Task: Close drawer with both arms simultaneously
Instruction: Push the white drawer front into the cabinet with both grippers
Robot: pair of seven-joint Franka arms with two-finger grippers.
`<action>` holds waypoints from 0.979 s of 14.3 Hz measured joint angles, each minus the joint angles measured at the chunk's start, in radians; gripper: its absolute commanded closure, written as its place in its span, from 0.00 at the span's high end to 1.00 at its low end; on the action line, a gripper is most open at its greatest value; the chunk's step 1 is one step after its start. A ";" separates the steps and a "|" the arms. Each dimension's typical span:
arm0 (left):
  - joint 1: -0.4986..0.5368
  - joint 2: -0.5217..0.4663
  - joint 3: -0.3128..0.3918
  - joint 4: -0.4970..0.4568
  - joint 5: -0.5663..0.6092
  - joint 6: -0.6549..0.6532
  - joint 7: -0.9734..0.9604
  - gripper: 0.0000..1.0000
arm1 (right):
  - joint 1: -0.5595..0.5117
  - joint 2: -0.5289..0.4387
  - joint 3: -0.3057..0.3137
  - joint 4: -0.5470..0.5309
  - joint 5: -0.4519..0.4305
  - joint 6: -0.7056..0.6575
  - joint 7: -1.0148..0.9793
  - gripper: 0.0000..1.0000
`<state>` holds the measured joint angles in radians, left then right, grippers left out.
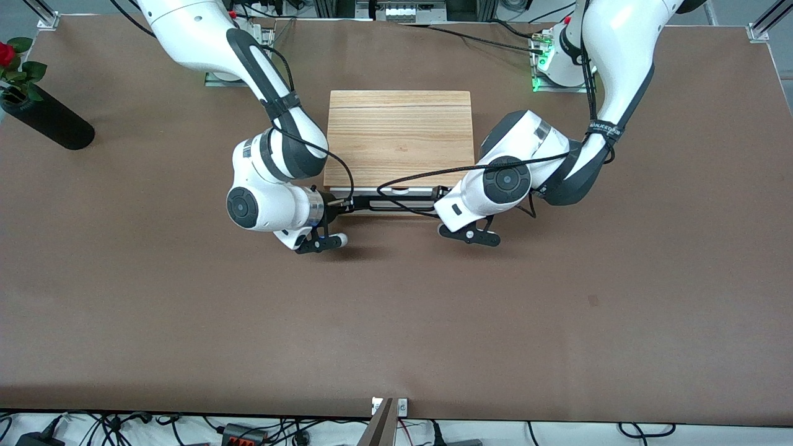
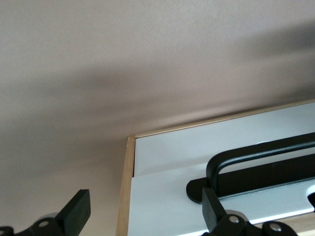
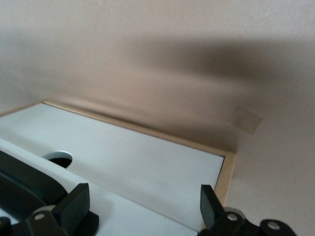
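Left gripper [image 1: 433,199] & right gripper [image 1: 342,202] sit mid-frame at the drawer [image 1: 390,197] front, fingers spread wide, gripping nothing. Upper drawer: white panel w/ black bar handle [image 2: 261,164], nearly flush in the oak-grain box [image 1: 399,135] at frame center.

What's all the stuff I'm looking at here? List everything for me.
Wooden box: one, light oak grain, mid-table between the two arms.
Drawers: two, one above the other, white fronts, the upper one with a black bar handle, at the box's side nearer the front camera, nearly shut.
Vase: one, black, holding a red rose, at the right arm's end of the table.
Table: one, brown.
Right gripper: one, black, open, at the drawer front.
Left gripper: one, black, open, at the drawer front.
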<state>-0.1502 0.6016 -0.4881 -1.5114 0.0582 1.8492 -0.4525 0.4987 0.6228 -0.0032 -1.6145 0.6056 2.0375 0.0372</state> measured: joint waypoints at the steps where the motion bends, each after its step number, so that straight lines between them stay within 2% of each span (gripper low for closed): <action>1: 0.001 -0.002 -0.001 -0.008 0.000 -0.001 0.000 1.00 | 0.000 0.000 0.000 0.000 0.000 0.000 0.001 1.00; 11: 0.021 -0.005 -0.008 -0.022 0.001 0.010 0.000 1.00 | 0.000 -0.001 -0.003 0.003 -0.004 -0.001 0.000 1.00; 14: 0.036 -0.009 -0.008 -0.011 0.001 0.014 0.000 1.00 | 0.001 -0.021 -0.016 0.023 -0.048 -0.002 -0.001 1.00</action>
<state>-0.1139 0.5924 -0.4959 -1.5219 0.0588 1.8628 -0.4525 0.4993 0.6018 -0.0191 -1.5910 0.5578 2.0356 0.0361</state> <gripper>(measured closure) 0.000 0.000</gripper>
